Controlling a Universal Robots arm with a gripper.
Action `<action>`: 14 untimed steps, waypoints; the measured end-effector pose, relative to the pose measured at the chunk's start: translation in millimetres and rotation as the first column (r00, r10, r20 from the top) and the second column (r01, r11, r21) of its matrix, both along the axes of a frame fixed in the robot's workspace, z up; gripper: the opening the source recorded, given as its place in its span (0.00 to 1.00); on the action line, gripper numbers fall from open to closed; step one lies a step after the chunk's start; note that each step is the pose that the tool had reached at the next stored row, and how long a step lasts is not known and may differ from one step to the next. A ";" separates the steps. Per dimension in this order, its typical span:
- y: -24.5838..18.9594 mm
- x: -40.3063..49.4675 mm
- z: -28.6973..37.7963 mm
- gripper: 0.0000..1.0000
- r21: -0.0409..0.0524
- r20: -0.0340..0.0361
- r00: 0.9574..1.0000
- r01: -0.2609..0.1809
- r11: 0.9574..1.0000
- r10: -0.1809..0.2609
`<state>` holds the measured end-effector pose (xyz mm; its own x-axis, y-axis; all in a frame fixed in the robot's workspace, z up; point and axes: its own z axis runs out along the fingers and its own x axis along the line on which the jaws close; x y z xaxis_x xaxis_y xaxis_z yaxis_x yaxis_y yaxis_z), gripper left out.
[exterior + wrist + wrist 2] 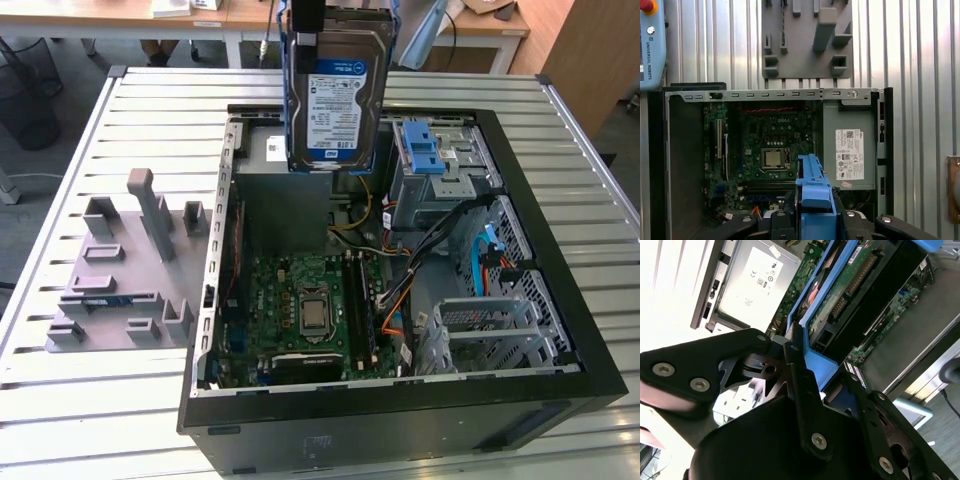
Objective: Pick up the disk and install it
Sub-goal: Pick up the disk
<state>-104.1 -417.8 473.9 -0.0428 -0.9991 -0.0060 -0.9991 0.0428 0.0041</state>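
A slatted metal desk (120,400) carries an open computer case (400,420). The claw (793,346) pinches the disk (335,100) by its blue frame. The disk hangs upright, long axis vertical, above the case's rear. The drive cage (440,175) sits lower, toward the exterior view's right.

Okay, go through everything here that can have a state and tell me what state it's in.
computer case: lying on its side, panel off, insides exposed
disk: held in the air, on edge, above the computer case
gripper: shut on the disk's blue frame
processor socket: uncovered, no cooler on it
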 end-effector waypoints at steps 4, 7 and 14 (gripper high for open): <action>0.0 5.3 0.0 0.36 0.000 0.000 1.000 0.000 1.000 0.000; 0.0 9.2 0.0 0.36 0.000 0.000 1.000 0.000 1.000 0.000; 0.0 17.9 0.0 0.36 0.000 0.000 1.000 0.000 1.000 0.000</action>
<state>-86.2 -417.8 473.9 -0.0428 -0.9991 -0.0059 -0.9991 0.0428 0.0041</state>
